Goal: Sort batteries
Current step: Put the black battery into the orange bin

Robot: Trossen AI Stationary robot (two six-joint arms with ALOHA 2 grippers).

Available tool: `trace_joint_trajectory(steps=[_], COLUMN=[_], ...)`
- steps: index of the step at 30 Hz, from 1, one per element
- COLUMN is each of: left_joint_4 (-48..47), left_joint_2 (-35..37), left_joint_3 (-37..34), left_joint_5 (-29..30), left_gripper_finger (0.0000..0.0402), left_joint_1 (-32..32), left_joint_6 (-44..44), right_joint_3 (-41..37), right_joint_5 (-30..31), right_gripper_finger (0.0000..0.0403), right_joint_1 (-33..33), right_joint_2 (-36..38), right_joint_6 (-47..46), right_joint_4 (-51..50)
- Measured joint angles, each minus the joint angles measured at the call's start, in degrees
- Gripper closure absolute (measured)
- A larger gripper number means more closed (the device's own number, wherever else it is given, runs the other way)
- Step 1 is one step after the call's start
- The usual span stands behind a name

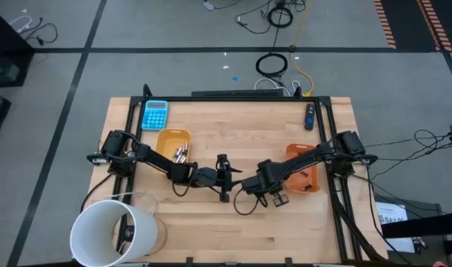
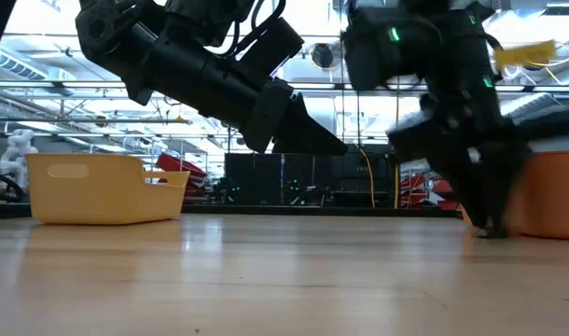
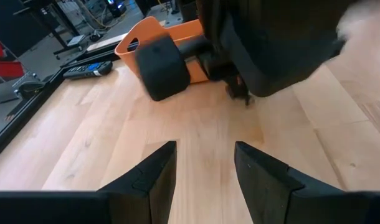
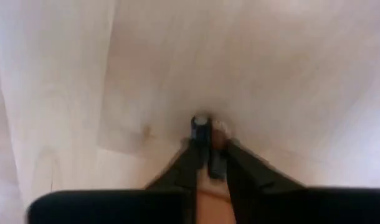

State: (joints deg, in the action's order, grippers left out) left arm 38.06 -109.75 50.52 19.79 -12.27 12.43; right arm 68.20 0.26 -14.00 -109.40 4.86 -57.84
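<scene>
In the high view both dark arms reach toward the middle of the wooden table (image 1: 211, 230). The right gripper (image 4: 210, 163) points down at the bare wood just left of the orange tray (image 1: 309, 180), at centre-right of the frame. Its fingers are closed on a small dark battery (image 4: 201, 128), whose end sits at or just above the tabletop; the low view shows this gripper's tip (image 2: 490, 229) down at the wood beside the orange tray (image 2: 550, 196).

The left gripper (image 3: 204, 168) hovers near the centre of the table, fingers parted with nothing between them, facing the right arm and the orange tray (image 3: 159, 37).

More batteries (image 1: 181, 153) lie in the yellow tray (image 1: 167, 137) at centre-left. A blue calculator (image 1: 155, 114) lies above that tray, and a white bucket (image 1: 111, 233) sits at the lower left corner.
</scene>
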Motion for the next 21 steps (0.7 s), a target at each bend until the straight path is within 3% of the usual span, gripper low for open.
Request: trace_joint_trajectory(steps=[2, 9, 12, 16, 21], left_joint_4=[0.0, -0.3, -5.6, -14.8, -12.8], left_joint_2=[0.0, 0.0, 0.1, 0.2, 0.4], left_joint_3=[0.0, 0.0, 0.0, 0.0, 0.0], left_joint_5=[0.0, 1.3, 4.2, -6.5, -13.3], left_gripper_finger=[0.0230, 0.0230, 0.0230, 0.0230, 0.0230], left_joint_1=[0.0, -0.1, -0.1, 2.0, 2.0], left_joint_6=[0.0, -0.6, -3.8, -10.1, -10.1], right_joint_3=[2.6, 5.1, 4.7, 4.8, 4.8], right_joint_5=[0.5, 0.7, 2.8, 3.0, 2.7], right_gripper_finger=[0.0398, 0.0398, 0.0399, 0.0391, 0.0336], right_joint_1=[0.1, 0.1, 0.6, 1.2, 1.7], right_joint_2=[0.2, 0.1, -0.1, 0.0, 0.1], right_joint_6=[0.0, -0.5, -2.8, -5.3, -7.1], right_joint_4=[1.1, 0.7, 0.9, 1.6, 5.1])
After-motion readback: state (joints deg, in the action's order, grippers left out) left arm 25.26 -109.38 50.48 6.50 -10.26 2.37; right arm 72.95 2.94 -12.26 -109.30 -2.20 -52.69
